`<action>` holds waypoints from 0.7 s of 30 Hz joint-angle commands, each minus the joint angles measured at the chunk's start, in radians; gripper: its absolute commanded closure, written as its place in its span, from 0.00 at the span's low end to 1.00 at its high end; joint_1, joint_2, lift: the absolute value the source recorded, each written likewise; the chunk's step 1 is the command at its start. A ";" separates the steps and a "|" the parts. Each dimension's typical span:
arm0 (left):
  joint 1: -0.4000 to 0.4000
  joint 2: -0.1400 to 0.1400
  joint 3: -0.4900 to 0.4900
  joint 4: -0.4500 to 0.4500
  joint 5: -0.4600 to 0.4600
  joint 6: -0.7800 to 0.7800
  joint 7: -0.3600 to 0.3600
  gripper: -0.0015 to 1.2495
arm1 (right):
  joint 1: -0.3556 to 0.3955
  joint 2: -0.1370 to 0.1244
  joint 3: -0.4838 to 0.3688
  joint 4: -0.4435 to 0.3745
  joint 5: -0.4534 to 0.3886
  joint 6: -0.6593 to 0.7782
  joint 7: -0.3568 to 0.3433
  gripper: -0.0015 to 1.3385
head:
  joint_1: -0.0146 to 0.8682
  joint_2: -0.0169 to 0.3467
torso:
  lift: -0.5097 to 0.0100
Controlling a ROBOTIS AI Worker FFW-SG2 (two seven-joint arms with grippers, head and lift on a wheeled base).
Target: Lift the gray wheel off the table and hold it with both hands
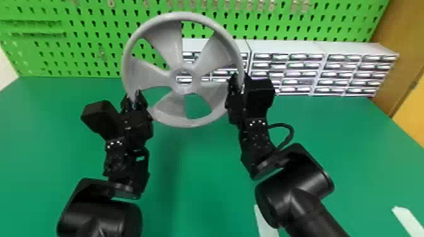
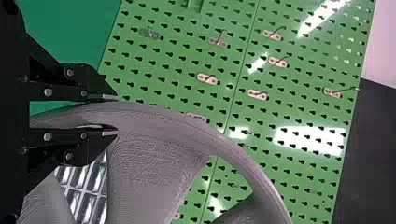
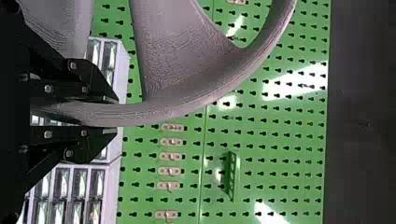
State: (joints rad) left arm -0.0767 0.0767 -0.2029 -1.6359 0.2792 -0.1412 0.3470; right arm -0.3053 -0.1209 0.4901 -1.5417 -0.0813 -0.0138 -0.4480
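From here, the green table is stretching out, the pegboard rising behind, drawers standing before it. The wheel is hanging above the table, left gripper and right gripper each clasping the rim at its own side.

Round gray spoked wheel: plain gray, fine line texture. Behind wheel: flat green pegboard, rows of dark keyhole slots. Right of wheel: boxy white drawer cabinets, silvery grid fronts. Below wheel: flat tabletop, solid deep green.
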 commanded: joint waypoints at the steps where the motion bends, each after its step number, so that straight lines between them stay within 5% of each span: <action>1: 0.000 0.000 0.000 0.001 0.000 0.000 0.000 0.82 | 0.000 0.000 -0.001 0.000 0.000 0.000 0.000 0.81 | 0.82 0.09 | 0.79; 21: 0.000 0.000 0.005 0.001 -0.006 -0.011 0.000 0.81 | 0.000 -0.003 0.002 0.000 0.000 0.000 0.000 0.81 | 0.82 0.09 | 0.79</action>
State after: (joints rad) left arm -0.0768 0.0767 -0.1996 -1.6360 0.2753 -0.1472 0.3463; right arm -0.3053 -0.1237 0.4908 -1.5414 -0.0813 -0.0138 -0.4479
